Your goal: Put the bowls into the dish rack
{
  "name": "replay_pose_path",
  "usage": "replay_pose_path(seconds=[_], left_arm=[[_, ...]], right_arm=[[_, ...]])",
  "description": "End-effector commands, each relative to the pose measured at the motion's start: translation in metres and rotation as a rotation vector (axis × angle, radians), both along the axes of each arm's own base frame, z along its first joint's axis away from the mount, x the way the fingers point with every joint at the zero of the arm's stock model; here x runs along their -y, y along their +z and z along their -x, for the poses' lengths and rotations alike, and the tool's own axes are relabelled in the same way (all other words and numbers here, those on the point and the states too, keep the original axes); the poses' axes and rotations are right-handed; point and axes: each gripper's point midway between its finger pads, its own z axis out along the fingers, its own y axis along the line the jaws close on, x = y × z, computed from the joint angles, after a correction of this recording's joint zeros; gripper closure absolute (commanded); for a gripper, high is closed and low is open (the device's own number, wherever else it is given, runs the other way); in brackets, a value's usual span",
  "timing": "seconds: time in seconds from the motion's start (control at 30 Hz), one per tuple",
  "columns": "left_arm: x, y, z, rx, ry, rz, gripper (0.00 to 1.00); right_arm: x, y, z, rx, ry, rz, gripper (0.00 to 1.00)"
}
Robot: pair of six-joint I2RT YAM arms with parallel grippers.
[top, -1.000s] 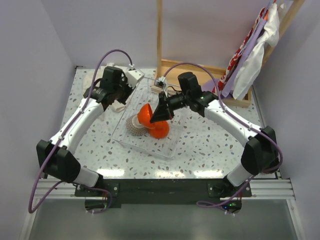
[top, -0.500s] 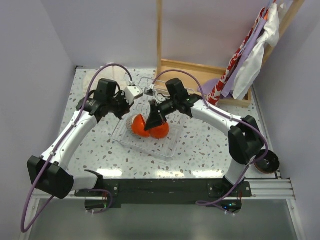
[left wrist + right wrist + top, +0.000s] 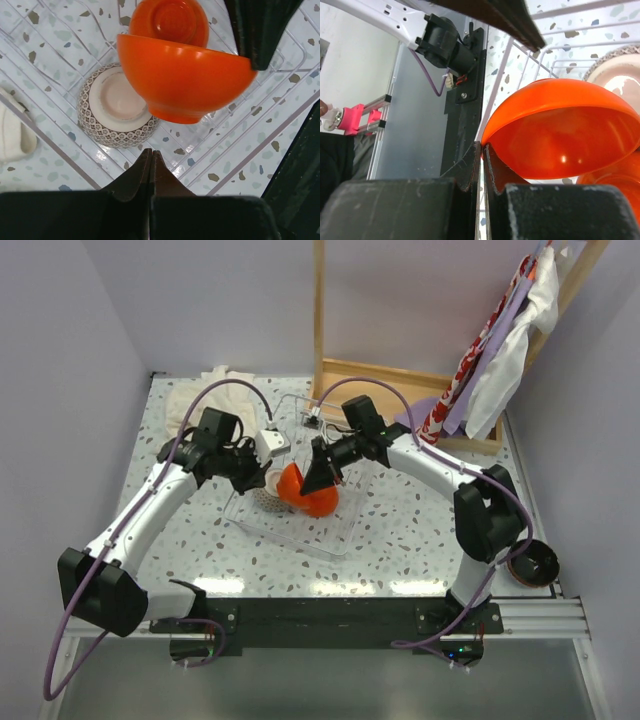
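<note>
My right gripper (image 3: pixel 308 483) is shut on the rim of a glossy orange bowl (image 3: pixel 290 483), holding it tilted over the clear dish rack (image 3: pixel 335 535). In the right wrist view the jaws (image 3: pixel 483 147) pinch that bowl's (image 3: pixel 560 130) edge. A second orange bowl (image 3: pixel 172 20) lies upside down in the rack behind it. A brown-patterned bowl (image 3: pixel 117 112) with a pale foot ring lies upside down beside them. My left gripper (image 3: pixel 151 152) is shut and empty, just short of the patterned bowl. A dark brown bowl (image 3: pixel 530 562) sits at the table's near right corner.
A wooden frame (image 3: pixel 400 380) stands at the back right with hanging cloths (image 3: pixel 500 340) beside it. A white cloth (image 3: pixel 200 395) lies at the back left, and a pale object (image 3: pixel 15 132) lies just outside the rack's left side.
My left gripper has moved nearer and towards the rack's left side. The right gripper has lowered the orange bowl further into the rack, close to the other bowls.
</note>
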Motion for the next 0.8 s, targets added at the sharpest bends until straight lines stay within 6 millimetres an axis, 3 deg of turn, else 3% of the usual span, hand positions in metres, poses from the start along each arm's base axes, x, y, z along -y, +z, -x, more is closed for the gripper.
replay_pose_path(seconds=[0.0, 0.33, 0.77], left_arm=[[0.009, -0.006, 0.014, -0.036, -0.068, 0.030, 1.00], [0.023, -0.025, 0.009, -0.073, -0.086, 0.036, 1.00], [0.039, -0.037, -0.015, -0.069, -0.071, 0.043, 1.00]], right_arm=[[-0.002, -0.001, -0.004, 0.016, 0.033, -0.034, 1.00], [0.004, -0.017, -0.015, 0.010, 0.012, -0.015, 1.00], [0.014, -0.032, -0.025, 0.009, -0.002, 0.028, 1.00]])
